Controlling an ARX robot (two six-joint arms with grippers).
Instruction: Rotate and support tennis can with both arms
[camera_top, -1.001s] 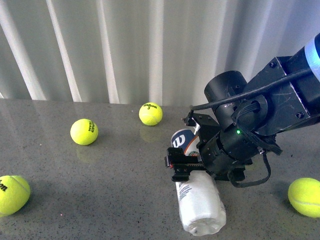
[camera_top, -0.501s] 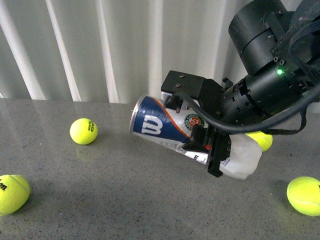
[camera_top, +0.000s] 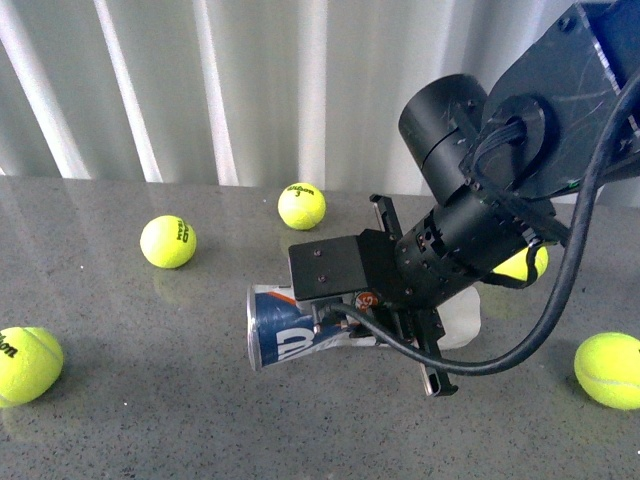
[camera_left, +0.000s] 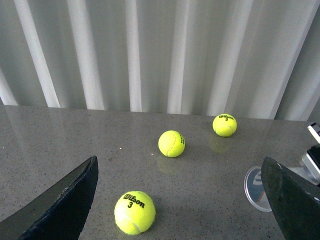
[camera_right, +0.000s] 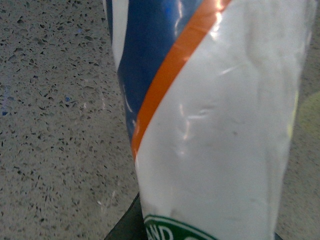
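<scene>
The right jaws grip the tennis can (camera_top: 285, 330) across its middle. The can lies sideways, low over the grey table (camera_top: 150, 420), with its rim end pointing left. The black right arm (camera_top: 520, 150) rises behind it. The left jaws stand wide apart above the table. Yellow balls (camera_top: 168, 241) lie scattered around.

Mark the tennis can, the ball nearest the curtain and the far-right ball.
tennis can (camera_top: 275, 322): front view, navy label.
ball nearest the curtain (camera_top: 301, 205): front view, its middle.
far-right ball (camera_top: 608, 370): front view, its middle.
</scene>
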